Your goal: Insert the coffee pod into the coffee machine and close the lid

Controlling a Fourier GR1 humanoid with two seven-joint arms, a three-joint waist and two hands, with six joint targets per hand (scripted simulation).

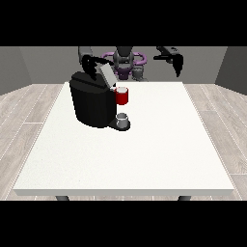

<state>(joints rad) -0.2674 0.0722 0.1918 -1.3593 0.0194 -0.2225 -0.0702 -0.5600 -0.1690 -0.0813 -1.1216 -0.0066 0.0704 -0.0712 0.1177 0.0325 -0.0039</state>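
Hand at view's left (89, 66) sits behind the coffee machine (92, 102), beside its raised lid (107, 74); fingers unreadable. Hand at view's right (177, 62) hangs, fingers relaxed, empty.

No text, labels, brands, nos. or signs can be read anywhere, incl. on the coffee machine (92, 100) or the worktop (144, 159).

The scene is lit evenly and softly from above. The white table (144, 154) is bright, with no glare seen on it. Hardly any shadow is cast by the dark machine (91, 103), and little detail is shown in its black body.
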